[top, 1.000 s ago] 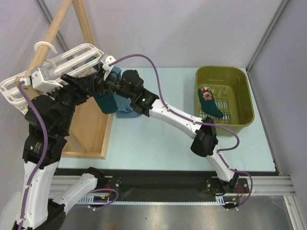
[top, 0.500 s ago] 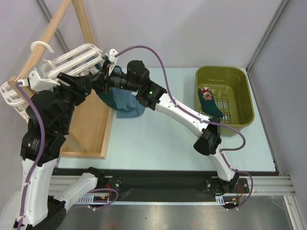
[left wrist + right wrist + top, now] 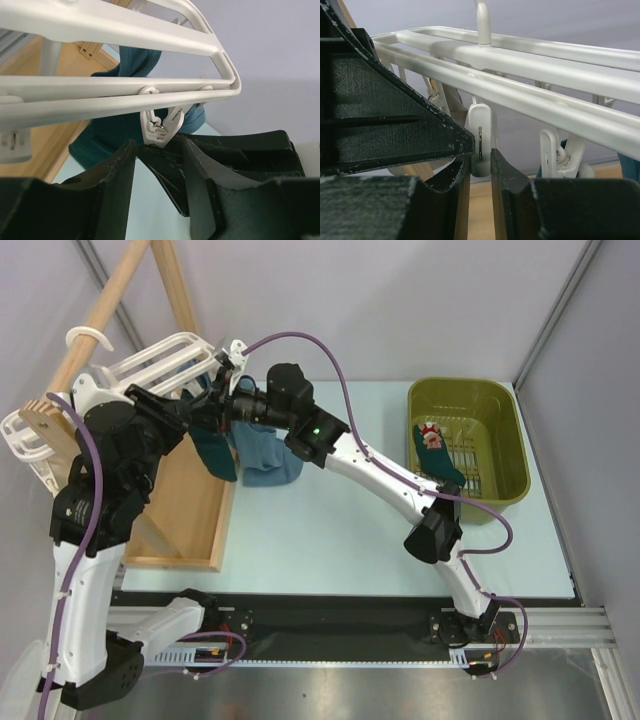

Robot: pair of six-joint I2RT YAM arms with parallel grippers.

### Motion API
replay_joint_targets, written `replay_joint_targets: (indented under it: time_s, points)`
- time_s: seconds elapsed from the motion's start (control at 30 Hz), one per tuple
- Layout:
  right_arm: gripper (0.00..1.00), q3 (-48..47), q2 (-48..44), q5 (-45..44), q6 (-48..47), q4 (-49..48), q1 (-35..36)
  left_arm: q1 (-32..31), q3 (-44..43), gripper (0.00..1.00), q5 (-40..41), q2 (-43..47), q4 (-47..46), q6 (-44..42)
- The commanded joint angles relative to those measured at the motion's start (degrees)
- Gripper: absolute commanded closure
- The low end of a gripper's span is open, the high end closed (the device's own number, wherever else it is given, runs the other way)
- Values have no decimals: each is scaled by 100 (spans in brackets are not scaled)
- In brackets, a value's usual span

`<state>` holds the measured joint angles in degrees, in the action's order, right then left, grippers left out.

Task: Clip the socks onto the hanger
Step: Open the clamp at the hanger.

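White-and-black jointed arms trail purple cables; one shows a green light.

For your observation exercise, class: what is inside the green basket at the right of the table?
One dark teal sock with a red-and-white motif lies on the slotted floor of the basket. Anything beneath the sock is covered and cannot be seen.

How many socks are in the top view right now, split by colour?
Dark teal: 2, the hanging sock by the hanger and the motif sock in the basket
Steel-blue sock: 1
Total: 3
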<state>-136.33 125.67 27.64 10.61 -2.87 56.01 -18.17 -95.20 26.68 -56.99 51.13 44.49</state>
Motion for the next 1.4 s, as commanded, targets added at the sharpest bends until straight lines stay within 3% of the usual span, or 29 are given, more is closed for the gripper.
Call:
replay_joint_targets:
  time_s: [0.0,0.3,0.6,0.9,1.2,1.3,1.33,1.37]
  points:
    - [100,-174,-315,233,125,164,-37,95,-95,53,443,66,-148,-124]
    - [100,-139,-324,312,187,138,-73,104,151,48,576,136,-806,-502]
    - [100,-104,-323,312,205,120,-73,95,652,50,558,408,-1466,-810]
    - [100,-113,-306,321,248,77,-64,104,599,60,479,364,-1448,-907]
    - [96,-104,-288,286,257,68,-46,104,625,80,382,408,-1466,-977]
    - [77,-113,-297,242,266,85,-46,103,617,81,382,408,-1448,-995]
    - [61,-95,-306,190,266,103,-46,104,616,82,391,408,-1448,-1021]
    - [53,-87,-323,155,249,146,-46,95,616,82,400,408,-1457,-1030]
